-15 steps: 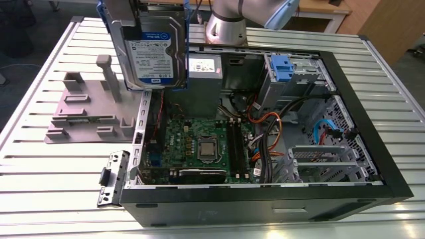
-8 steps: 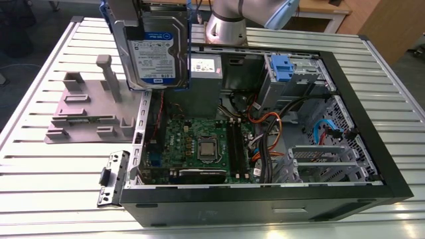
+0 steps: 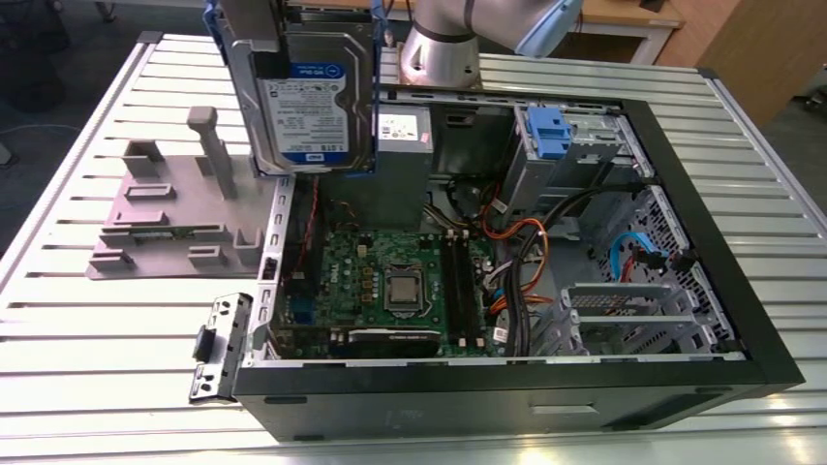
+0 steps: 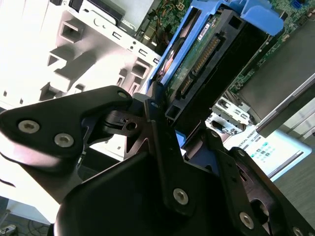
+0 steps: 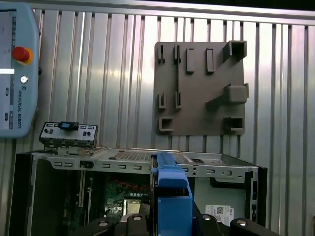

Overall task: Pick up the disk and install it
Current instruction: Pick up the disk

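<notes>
My claw (image 4: 182, 118) looms closest in the second wrist view, black links clamped on the end of the disk (image 4: 206, 54), blue bracket and all. In the exterior view the disk (image 3: 310, 97) hangs upright in the air at eleven o'clock of the open computer case (image 3: 723, 291). The grey stand (image 3: 168, 213) sits at nine o'clock. I judge the pickup done and the carry in hand. Installing calls for squaring the bracket to a bay inside.
</notes>
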